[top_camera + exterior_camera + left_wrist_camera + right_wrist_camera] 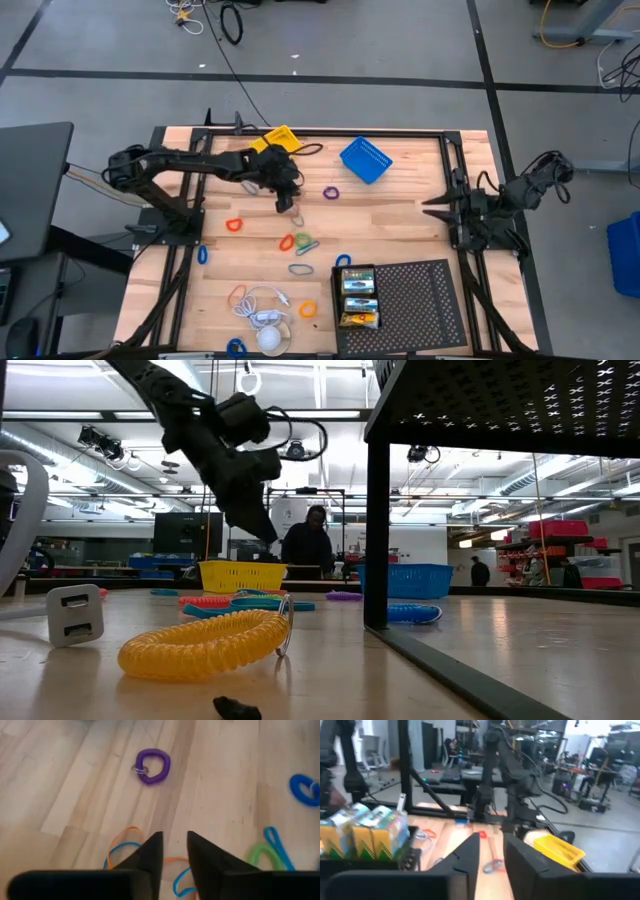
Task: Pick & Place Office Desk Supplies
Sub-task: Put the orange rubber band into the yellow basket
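My left gripper hangs above the middle of the table, its fingers nearly together, with thin orange and blue loops right under the fingertips; it also shows in the low view. A purple coil band, a blue coil band and green and blue loops lie flat on the wood. Yellow-and-green crayon boxes lie on the black tray's left edge. My right gripper waits at the table's right side, slightly open and empty. My left gripper comes at the orange and blue loops from above, slanting toward the table's right. The loops' arcs show on both sides of the fingers and in the gap between them. The fingers are still above the loops and hold nothing.
A yellow basket and a blue basket stand at the far edge. The black perforated tray stands near right. More orange and blue loops, a white cable with charger and a yellow coil lie near left.
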Controlling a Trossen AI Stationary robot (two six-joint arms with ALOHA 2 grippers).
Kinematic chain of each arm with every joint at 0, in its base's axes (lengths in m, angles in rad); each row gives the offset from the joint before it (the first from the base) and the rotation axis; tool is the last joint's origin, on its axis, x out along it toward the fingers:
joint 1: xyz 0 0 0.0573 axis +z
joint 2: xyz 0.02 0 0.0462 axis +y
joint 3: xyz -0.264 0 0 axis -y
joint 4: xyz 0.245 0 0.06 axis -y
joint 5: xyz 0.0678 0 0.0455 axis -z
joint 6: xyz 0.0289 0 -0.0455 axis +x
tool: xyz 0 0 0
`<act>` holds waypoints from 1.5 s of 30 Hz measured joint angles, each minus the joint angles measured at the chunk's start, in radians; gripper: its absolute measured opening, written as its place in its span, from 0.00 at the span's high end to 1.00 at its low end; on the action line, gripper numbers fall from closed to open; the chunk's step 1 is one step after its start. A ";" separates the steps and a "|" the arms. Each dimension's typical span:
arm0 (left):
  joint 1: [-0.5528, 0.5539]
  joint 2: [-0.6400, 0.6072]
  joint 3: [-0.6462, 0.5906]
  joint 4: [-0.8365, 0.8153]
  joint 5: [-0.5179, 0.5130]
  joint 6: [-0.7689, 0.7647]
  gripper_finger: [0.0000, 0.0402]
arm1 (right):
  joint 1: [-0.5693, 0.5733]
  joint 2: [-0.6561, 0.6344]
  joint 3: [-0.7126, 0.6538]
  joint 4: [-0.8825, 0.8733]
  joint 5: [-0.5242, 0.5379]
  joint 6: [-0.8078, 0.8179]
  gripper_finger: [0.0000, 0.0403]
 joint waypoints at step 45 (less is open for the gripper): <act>-0.133 0.227 0.355 -0.307 -0.421 -0.003 0.98 | -0.024 -0.025 -0.022 -0.115 0.056 0.063 0.56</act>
